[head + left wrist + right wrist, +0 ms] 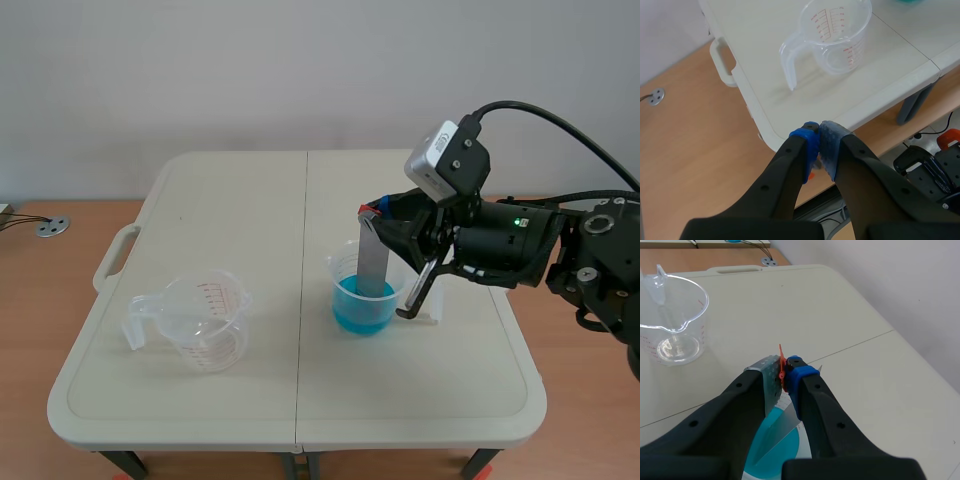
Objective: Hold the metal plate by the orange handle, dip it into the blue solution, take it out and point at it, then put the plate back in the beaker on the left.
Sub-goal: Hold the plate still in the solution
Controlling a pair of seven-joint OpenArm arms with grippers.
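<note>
A grey metal plate (374, 262) stands with its lower end in the blue solution of the right beaker (365, 296). My right gripper (378, 212) is shut on the plate's orange handle (782, 371), above the beaker; in the right wrist view the plate (781, 423) slants down into the blue liquid (781, 450). The clear left beaker (203, 321) with red marks stands empty at the table's left; it shows ahead of my left gripper (819, 145), which is shut on nothing, off the table's near corner.
The white folding table (250, 220) has a carry handle (115, 256) on its left edge. A round metal fitting (53, 227) lies on the wooden desktop at far left. The right arm's body (530, 245) hangs over the table's right side.
</note>
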